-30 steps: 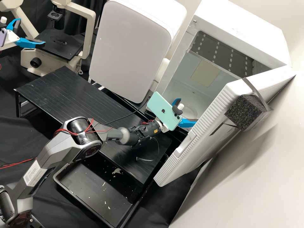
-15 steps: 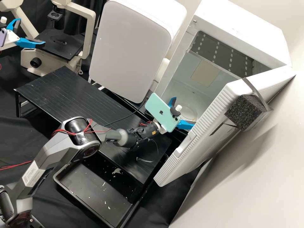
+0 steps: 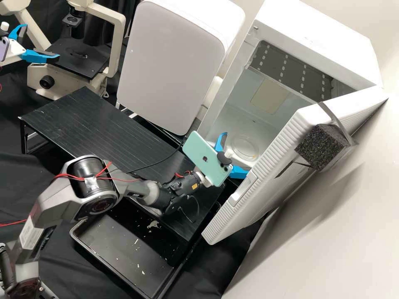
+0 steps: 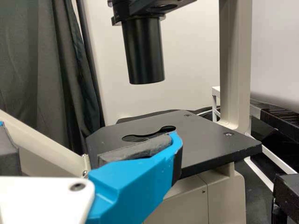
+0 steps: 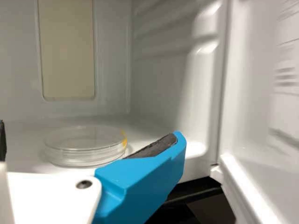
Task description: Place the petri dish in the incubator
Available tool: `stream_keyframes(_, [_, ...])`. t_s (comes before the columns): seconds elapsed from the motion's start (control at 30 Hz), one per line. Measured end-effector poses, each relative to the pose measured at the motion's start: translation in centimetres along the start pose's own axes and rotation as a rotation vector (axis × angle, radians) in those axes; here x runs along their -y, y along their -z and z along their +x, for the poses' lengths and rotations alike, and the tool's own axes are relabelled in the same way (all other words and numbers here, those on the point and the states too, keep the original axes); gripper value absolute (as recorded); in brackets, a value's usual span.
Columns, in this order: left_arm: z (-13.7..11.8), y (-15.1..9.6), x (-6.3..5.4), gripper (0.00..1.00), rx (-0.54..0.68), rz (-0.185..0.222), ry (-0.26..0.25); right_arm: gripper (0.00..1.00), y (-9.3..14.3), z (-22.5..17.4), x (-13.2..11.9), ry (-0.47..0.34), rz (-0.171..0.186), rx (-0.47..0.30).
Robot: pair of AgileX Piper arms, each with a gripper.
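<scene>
Evidently backing out: seen across the high views, a slide of the right claw [image 3: 236,153] from deeper in the mouth of the incubator [image 3: 316,45] back toward the black shelf [image 3: 95,120], along with a matching retreat of the elbow [image 3: 89,182]. Leaves more of the dish [image 5: 84,145] in sight than a second ago. Suggests, by judgement, a placing already made and a withdrawal in progress rather than a fresh reach. Notice the wide spread of the right claw, around nothing. Find the dish flat on the incubator's white floor, just beyond the claw's fingertips and touching neither, with a yellow-orange mark at its rim. Probably calls next for a straight, level pull clear of the opening, then for shutting the door [image 3: 257,187]; beware of nudging the dish or catching the frame. See also the left claw [image 3: 41,41], wide and empty by the microscope [image 3: 79,62].
</scene>
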State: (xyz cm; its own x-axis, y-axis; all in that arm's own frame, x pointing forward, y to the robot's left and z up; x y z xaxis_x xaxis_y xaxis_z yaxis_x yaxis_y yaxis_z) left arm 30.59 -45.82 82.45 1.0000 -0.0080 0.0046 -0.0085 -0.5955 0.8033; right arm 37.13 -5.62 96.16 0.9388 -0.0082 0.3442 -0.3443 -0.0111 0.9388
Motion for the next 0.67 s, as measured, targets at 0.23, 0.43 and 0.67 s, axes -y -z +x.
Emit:
stream_keyframes(0.23, [0.0, 0.0, 0.0, 1.00, 0.000, 0.000, 0.000, 1.00, 1.1, -7.0, -1.3, -0.035, 0.079, -0.041])
stream_keyframes(0.43, [0.0, 0.0, 0.0, 1.00, 0.000, 0.000, 0.000, 1.00, 3.2, -13.8, 0.3, 0.032, 0.121, -0.003])
stream_keyframes(0.67, [0.0, 0.0, 0.0, 1.00, 0.000, 0.000, 0.000, 1.00, 5.4, -19.6, 3.9, 0.166, 0.180, -0.013])
